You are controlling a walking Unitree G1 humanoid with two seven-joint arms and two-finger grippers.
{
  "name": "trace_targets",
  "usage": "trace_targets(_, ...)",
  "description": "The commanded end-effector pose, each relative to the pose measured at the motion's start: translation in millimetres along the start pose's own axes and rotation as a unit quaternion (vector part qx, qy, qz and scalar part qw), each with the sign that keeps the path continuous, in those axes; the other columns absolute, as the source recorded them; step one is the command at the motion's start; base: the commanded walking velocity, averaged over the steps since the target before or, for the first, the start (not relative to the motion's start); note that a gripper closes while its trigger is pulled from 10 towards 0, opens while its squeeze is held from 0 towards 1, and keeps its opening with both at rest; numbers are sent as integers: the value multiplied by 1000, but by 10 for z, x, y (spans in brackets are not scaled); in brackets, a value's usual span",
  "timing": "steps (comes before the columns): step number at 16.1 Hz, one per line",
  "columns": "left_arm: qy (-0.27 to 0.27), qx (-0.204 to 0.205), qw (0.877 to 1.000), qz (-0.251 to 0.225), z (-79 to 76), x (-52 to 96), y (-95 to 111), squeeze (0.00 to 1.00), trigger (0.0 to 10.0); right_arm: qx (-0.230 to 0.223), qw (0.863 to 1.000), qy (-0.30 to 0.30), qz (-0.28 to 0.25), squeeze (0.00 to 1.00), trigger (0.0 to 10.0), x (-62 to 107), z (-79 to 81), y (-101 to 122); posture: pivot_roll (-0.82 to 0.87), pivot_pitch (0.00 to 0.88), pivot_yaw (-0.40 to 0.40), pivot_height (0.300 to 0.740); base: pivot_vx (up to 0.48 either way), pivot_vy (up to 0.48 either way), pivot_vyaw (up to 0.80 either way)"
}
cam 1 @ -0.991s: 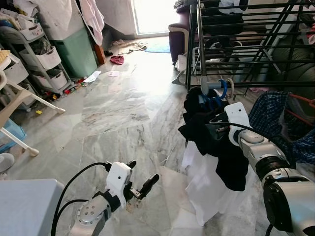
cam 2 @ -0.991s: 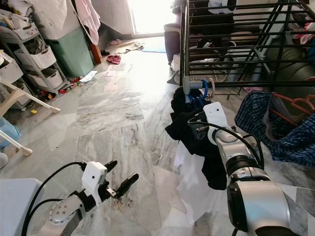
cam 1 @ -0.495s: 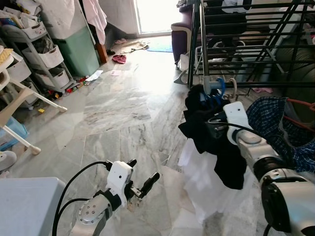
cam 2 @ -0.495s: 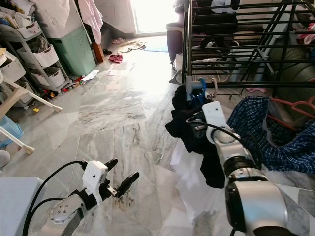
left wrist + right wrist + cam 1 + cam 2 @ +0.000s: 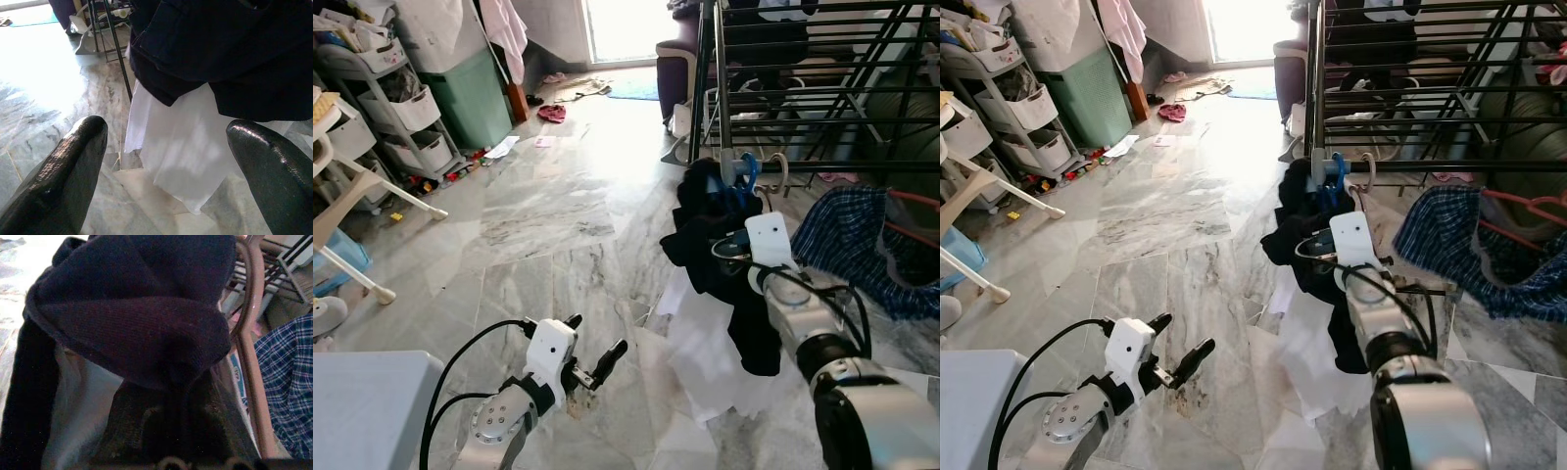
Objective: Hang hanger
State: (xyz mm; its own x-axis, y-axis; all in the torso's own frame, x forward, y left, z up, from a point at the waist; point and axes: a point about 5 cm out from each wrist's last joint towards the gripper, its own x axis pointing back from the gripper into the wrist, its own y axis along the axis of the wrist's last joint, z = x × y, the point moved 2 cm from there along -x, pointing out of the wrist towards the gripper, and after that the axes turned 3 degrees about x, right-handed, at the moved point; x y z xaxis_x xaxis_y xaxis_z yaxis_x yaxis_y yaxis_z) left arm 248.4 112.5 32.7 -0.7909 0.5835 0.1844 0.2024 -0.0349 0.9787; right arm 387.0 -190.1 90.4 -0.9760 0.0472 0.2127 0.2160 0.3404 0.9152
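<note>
From the head views we see the black drying rack [image 5: 822, 59] standing over the marble floor [image 5: 548, 215], and we take it as our landmark. A dark garment [image 5: 724, 264] hangs at the rack's near corner post, with a white cloth [image 5: 705, 352] hanging below it toward the floor, and a blue hanger hook [image 5: 747, 181] sits over the rack's lower rail just above the garment. A blue plaid cloth [image 5: 847, 230] hangs beside the garment, further along the same rail.

Our right gripper [image 5: 729, 250] reaches up to the dark garment at that corner; its fingers are buried in the fabric, so we cannot tell how far apart they are. The right wrist view adds what the head views lack: dark knit folds pressed close against the camera, a brownish hanger [image 5: 249, 333] curving just beside them, and the plaid cloth behind it.

Our left gripper [image 5: 592, 364] hovers over the floor, well apart from the rack, fingers [image 5: 68, 171] spread wide with nothing between them. Its wrist view looks across at the garment's hem and the white cloth beneath it, near the rack's thin legs.
</note>
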Motion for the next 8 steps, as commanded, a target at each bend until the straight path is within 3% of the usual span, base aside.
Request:
trace_targets(1,10,-7,1000,1,62,15,-2,0,10000,-9,999,-10,-47,0,0,5,33,148,-98,0,102,740,0,0,0)
trace_targets(4,12,-10,1000,1,82,1,-8,0,10000,-8,998,-14,-54,0,0,99,133,6,-101,0,104,740,0,0,0)
trace_targets(5,13,-11,1000,0,90,-1,-9,0,10000,-9,998,-16,-57,0,1529,124,149,-18,-102,0,105,740,0,0,0)
trace_targets(7,19,-14,1000,-1,111,-4,-13,0,10000,-1,997,-27,-75,0,0,195,181,-57,-106,0,109,740,0,0,0)
trace_targets(8,19,-15,1000,-1,117,-8,-13,0,10000,11,995,-38,-92,0,0,225,178,-36,-107,0,110,740,0,0,0)
